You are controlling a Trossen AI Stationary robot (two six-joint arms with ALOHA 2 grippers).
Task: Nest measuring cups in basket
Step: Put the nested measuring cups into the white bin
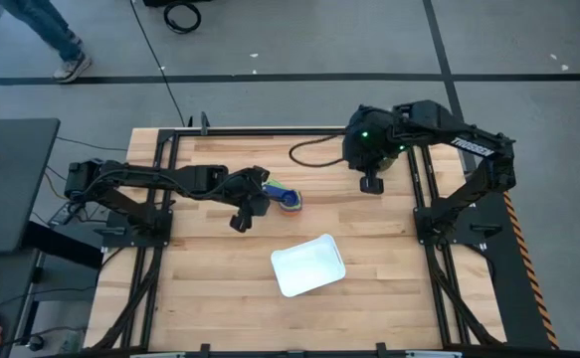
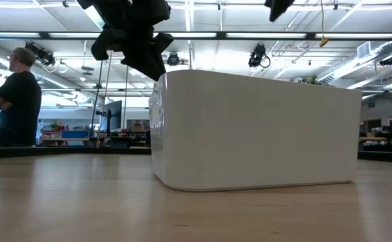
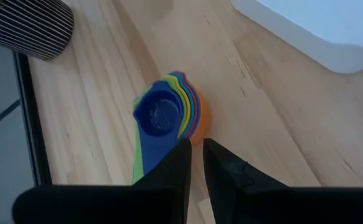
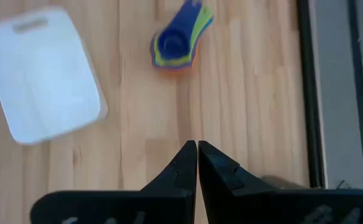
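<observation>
1. While the measuring cups (image 1: 290,199) sit already stacked one inside another on the bare table (image 1: 200,288), just above the middle of the high view, the basket (image 1: 308,266) lies apart from them, lower and slightly right, with nothing in it.
2. Hovering at the left edge of the stack is the left gripper (image 3: 195,149); its fingers are nearly together with only a thin slit between them, and they grip nothing.
3. Well off at the upper right of the high view, the right gripper (image 4: 197,149) hangs with its tips pressed together, also empty.
4. My reading is that the step in hand is lifting the whole nest into the basket.
5. To do it well, the left fingers should spread first, then straddle the bundled handles or the rim of the outermost cup, so every cup comes up together.
6. Which colour lies outermost is hard to say; orange appears to peek from below in the left wrist view.
7. A low, level carry should keep the stack from sliding apart.
</observation>
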